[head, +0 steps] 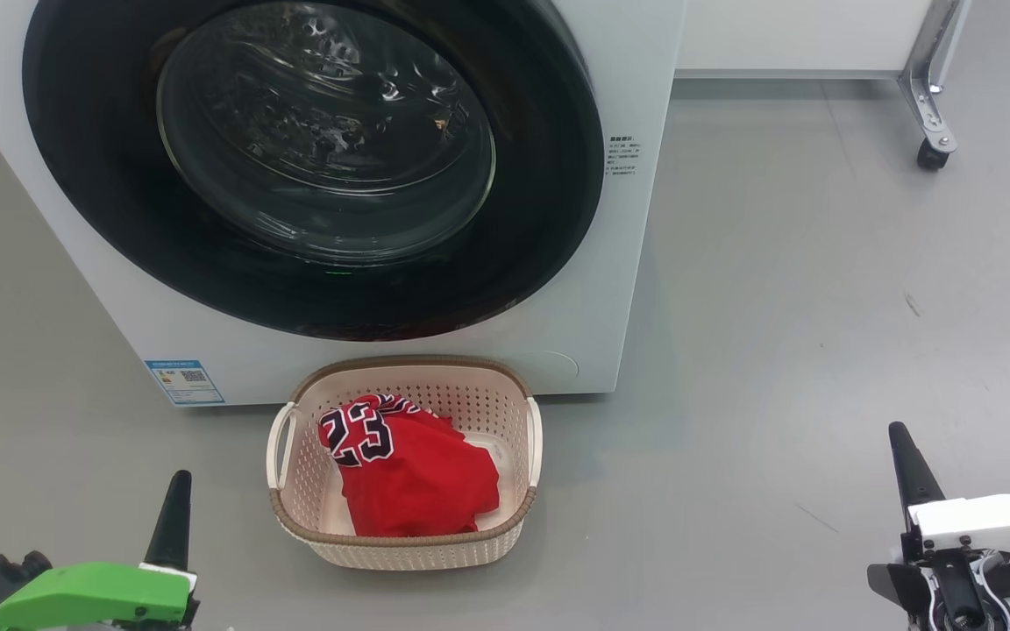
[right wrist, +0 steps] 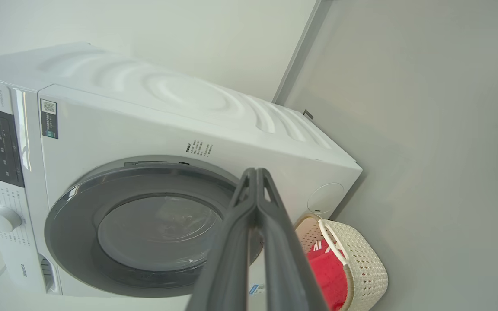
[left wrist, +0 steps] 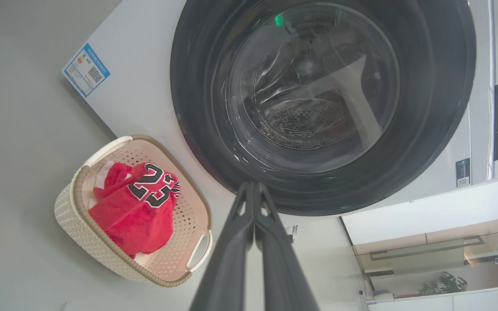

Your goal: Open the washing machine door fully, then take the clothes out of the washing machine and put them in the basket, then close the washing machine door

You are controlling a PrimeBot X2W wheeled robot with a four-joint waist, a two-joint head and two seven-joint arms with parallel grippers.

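Left gripper (left wrist: 252, 185) and right gripper (right wrist: 255, 172) pressed together, glossy round washing machine door (head: 321, 140) shut, crumpled red clothes (head: 417, 482) in perforated basket (head: 417, 550)

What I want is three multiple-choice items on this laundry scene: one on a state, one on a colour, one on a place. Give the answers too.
1. The washing machine door is: A wide open; B shut; C half open.
2. Its rim is: A white; B red; C black.
3. The clothes lie: A behind the door's glass; B in the basket; C draped over the door.
Answers: 1 B, the door lies flush with the front of the washing machine; 2 C, a glossy black ring surrounds the glass; 3 B, the red jersey sits inside the cream basket.
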